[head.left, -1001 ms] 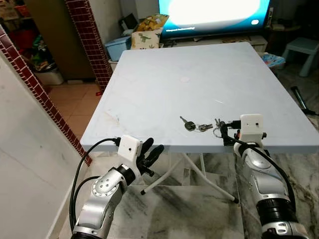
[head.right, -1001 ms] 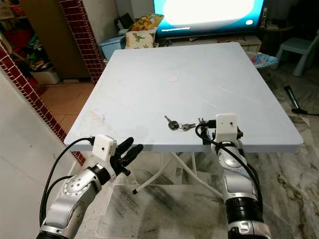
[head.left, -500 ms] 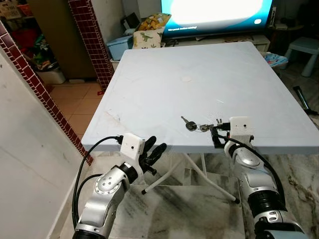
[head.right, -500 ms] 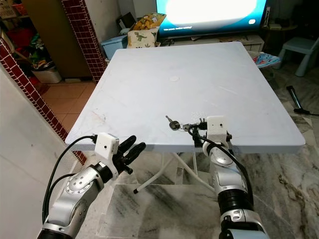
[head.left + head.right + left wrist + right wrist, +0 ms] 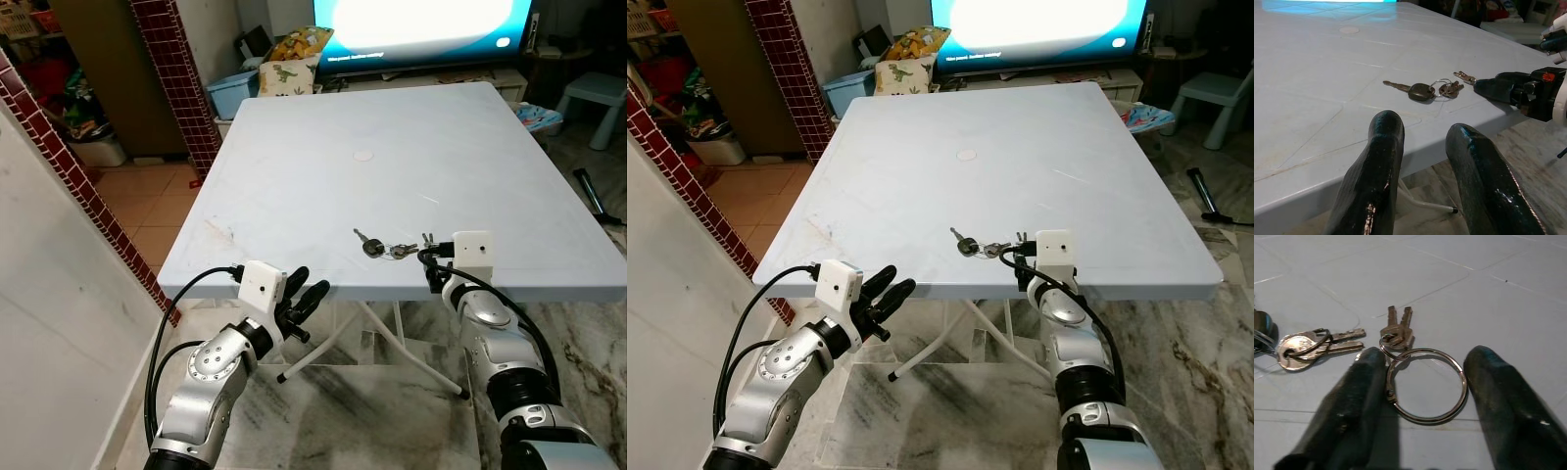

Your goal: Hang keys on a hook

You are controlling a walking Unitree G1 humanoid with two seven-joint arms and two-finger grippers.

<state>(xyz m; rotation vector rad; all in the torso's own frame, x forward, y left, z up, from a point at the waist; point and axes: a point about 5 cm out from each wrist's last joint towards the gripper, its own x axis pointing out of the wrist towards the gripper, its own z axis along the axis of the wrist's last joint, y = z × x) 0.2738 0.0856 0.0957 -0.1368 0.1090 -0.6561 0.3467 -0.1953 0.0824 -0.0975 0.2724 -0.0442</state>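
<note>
Key ring (image 5: 1426, 386) flat on table (image 5: 392, 127) between spread fingers (image 5: 1508, 396) of right gripper (image 5: 1422, 404); left gripper (image 5: 1425, 176) likewise parted, unladen.

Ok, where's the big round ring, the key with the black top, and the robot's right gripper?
big round ring (image 5: 1427, 386), right wrist view, on its metal loop, between the open fingers.
key with the black top (image 5: 1420, 91), left wrist view, on its dark head.
right gripper (image 5: 1422, 404), right wrist view, midway between its fingertips.

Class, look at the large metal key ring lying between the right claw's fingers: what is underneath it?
Under the large round metal key ring lies only the pale blue plastic table. The open right claw straddles it. Nothing beneath the tabletop there can be seen.
</note>
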